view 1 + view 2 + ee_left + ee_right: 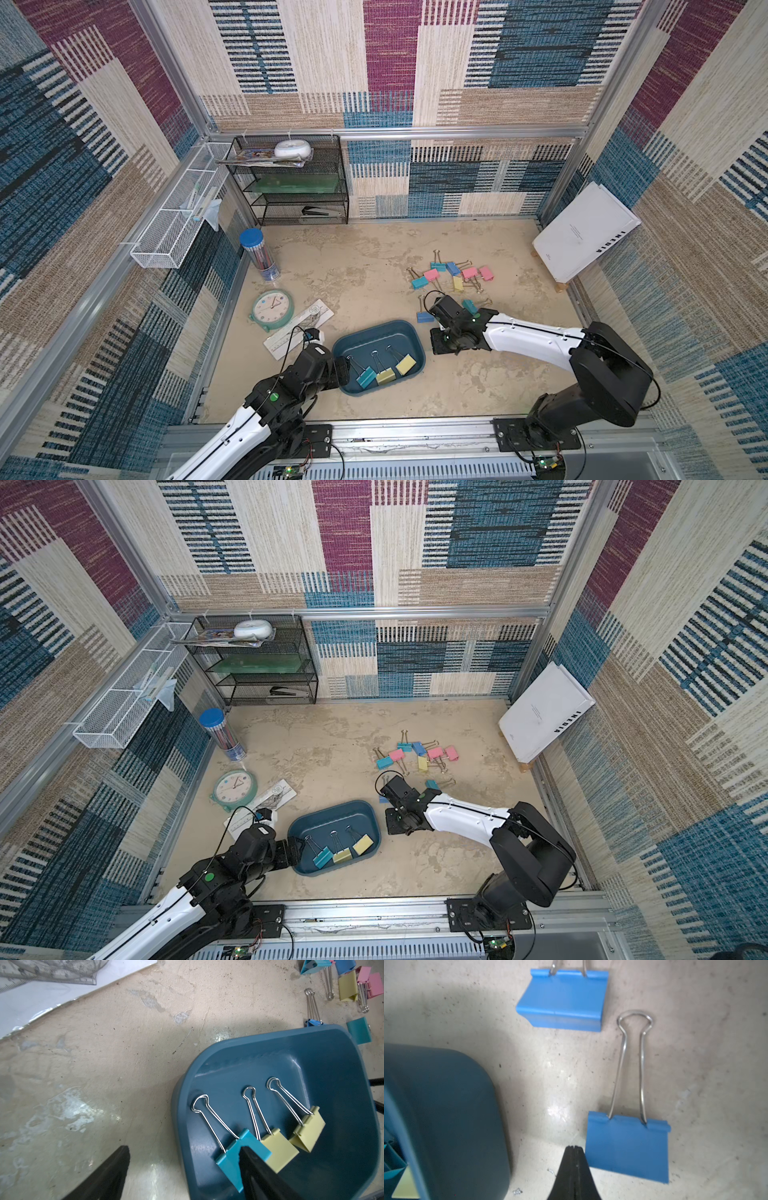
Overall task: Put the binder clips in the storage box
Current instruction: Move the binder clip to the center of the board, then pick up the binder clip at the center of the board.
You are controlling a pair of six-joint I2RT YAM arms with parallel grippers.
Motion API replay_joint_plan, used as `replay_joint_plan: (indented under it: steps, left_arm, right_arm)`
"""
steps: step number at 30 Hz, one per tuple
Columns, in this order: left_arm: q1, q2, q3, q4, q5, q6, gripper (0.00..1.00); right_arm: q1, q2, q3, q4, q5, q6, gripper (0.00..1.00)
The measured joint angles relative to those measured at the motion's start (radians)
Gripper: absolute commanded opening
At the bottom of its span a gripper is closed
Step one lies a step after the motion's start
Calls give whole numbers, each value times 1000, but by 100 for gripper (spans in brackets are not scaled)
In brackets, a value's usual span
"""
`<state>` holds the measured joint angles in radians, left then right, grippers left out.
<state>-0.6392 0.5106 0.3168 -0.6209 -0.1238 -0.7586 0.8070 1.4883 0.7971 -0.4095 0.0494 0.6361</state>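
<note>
The right jaws are closed together beside a blue clip (627, 1147); unless parted first, it could be shoved away. The left jaws are spread across the box (259, 1051) rim.

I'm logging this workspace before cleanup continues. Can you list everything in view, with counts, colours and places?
storage box: one, dark teal, near middle of table
binder clips in box: three, one teal and two yellow, side by side
loose binder clips: about ten, pink, blue, teal, yellow, on table right of and beyond box
clock: one, mint rim, left side
ruler set: one, clear on white card, beside clock
pencil tube: one, blue lid, left rear
mesh rack: one, black, rear left corner
wire basket: one, white, hung at left
book: one, white, propped at right
left hand: open, black, at box's rim
right hand: shut, black, empty, beside a blue clip
</note>
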Motion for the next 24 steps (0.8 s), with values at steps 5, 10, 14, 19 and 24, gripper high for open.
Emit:
replay_joint_plan:
  steps: [5, 10, 14, 19, 24]
  left_arm:
    - [0, 2, 0, 0, 0, 0, 87]
    - [0, 2, 0, 0, 0, 0, 87]
    - [0, 2, 0, 0, 0, 0, 87]
    - [0, 1, 0, 0, 0, 0, 86]
    - [0, 1, 0, 0, 0, 0, 87]
  right_arm:
    - [2, -172, -46, 12, -17, 1, 65]
    - [1, -299, -63, 15, 12, -28, 93]
    - [-10, -253, -66, -11, 60, -81, 95]
    - [-10, -136, -73, -26, 106, -129, 95]
    - [-10, -76, -71, -18, 130, -143, 94]
